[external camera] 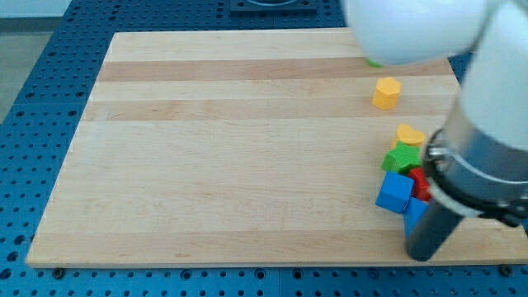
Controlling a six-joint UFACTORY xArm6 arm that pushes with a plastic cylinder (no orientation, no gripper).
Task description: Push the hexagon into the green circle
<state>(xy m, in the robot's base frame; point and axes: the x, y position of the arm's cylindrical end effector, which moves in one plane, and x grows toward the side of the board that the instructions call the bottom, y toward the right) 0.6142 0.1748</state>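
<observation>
The yellow hexagon sits near the board's upper right. Just above it, a sliver of the green circle shows under the white arm, which hides most of it. My tip is at the board's lower right, far below the hexagon. It is right next to a blue block at the bottom of a cluster of blocks.
The cluster at the right edge holds a yellow heart, a green star, a partly hidden red block and a blue cube. The white arm covers the upper right corner. The wooden board lies on a blue perforated table.
</observation>
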